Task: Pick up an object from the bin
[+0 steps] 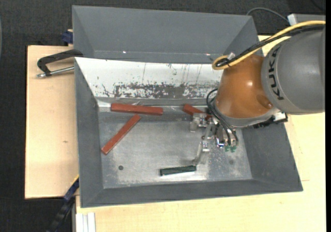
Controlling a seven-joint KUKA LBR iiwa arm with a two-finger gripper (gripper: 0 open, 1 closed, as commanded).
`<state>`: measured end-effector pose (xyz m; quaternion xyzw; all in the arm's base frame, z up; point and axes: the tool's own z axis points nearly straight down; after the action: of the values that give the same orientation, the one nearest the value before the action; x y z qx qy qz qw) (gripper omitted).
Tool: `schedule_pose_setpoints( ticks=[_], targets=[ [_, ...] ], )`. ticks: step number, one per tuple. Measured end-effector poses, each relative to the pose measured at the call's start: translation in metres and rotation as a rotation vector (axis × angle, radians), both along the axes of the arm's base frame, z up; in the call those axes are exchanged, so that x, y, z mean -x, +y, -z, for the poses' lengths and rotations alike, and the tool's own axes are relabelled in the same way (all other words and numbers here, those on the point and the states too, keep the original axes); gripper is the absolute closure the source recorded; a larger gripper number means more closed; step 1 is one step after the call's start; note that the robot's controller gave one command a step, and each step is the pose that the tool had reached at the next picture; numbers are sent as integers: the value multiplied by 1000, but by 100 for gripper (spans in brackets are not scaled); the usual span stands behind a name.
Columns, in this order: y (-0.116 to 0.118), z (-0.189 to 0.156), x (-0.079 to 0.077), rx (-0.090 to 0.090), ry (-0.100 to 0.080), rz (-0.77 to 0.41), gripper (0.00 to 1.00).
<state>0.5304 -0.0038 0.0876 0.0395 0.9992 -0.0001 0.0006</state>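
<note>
My gripper (pixel 203 145) hangs low in the right half of the bin, under the arm's orange cover. Its lower tip comes down just above the right end of a dark green flat stick (pixel 177 172), which lies near the front wall. A short red piece (pixel 193 110) lies by the back wall, right behind the gripper and partly hidden by the arm.
Two long red sticks lie at the back left: one (pixel 137 109) along the back wall, the other (pixel 120 134) slanting down to the left from it. A small dark spot (pixel 120 168) marks the floor at the front left.
</note>
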Motion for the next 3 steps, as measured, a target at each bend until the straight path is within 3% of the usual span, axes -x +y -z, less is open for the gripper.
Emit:
schedule_pose_setpoints(
  ticks=[1, 2, 3],
  targets=[
    [3, 6, 11, -2, 2, 175, 0],
    [8, 10, 21, -1, 1, 14, 0],
    [36, 10, 21, -1, -2, 187, 0]
  ],
)
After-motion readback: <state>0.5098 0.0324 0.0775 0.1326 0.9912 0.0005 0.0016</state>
